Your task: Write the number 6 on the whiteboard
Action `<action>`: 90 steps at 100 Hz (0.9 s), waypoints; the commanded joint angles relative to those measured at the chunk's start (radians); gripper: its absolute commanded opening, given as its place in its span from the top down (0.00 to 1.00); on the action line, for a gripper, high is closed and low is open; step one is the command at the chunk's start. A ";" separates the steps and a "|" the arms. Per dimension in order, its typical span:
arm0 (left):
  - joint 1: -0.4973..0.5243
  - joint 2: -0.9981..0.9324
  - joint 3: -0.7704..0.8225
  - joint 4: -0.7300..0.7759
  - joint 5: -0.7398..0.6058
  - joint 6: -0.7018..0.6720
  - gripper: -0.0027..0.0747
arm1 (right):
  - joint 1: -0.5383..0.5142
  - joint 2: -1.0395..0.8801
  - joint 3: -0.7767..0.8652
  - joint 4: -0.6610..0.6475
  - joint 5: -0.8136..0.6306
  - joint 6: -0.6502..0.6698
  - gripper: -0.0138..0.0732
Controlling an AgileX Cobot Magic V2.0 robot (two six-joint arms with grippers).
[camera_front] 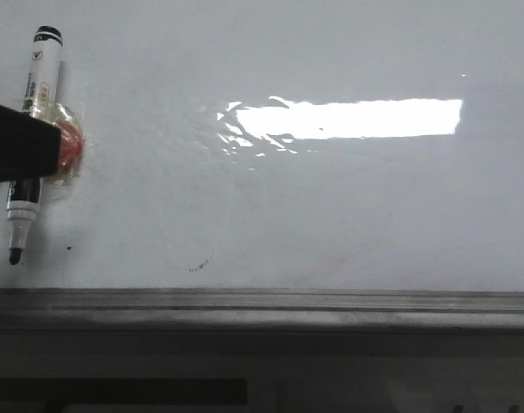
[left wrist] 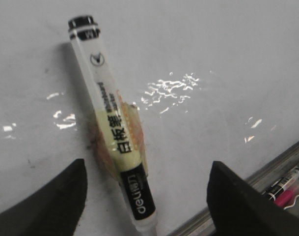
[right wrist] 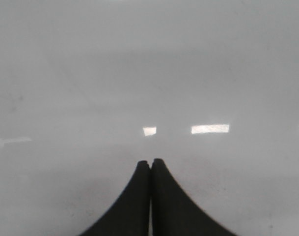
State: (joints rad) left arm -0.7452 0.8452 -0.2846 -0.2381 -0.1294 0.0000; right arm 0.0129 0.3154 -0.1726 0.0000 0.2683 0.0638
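The whiteboard fills the front view, glossy white with glare. No number 6 shows on it, only tiny dark smudges. A white marker with black bands lies flat on the board at the far left, bare nib toward the near edge. A lump of clear and orange tape is wrapped round its middle. My left gripper is open, one finger on each side of the marker, not touching it. My right gripper is shut and empty over bare board; it is out of the front view.
A grey metal strip runs along the board's near edge and also shows in the left wrist view. Beyond that edge, spare markers, one pink, lie in a tray.
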 commanded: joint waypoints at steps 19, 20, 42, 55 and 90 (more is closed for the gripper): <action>-0.010 0.063 -0.029 -0.086 -0.080 -0.014 0.34 | 0.001 0.014 -0.038 0.000 -0.085 -0.002 0.91; -0.010 0.063 -0.029 -0.086 -0.080 -0.014 0.34 | 0.001 0.014 -0.038 0.000 -0.085 -0.002 0.91; -0.010 0.111 -0.029 -0.105 -0.080 -0.014 0.52 | 0.001 0.014 -0.038 0.000 -0.098 -0.002 0.91; -0.010 0.143 -0.029 -0.134 -0.080 -0.014 0.84 | 0.001 0.014 -0.038 0.033 -0.109 -0.002 0.91; -0.008 0.134 -0.039 -0.149 -0.031 -0.014 0.99 | 0.187 0.030 -0.091 0.047 0.006 -0.002 0.91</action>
State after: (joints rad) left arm -0.7557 0.9862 -0.2943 -0.3665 -0.1659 -0.0053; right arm 0.1304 0.3174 -0.2042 0.0446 0.2950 0.0638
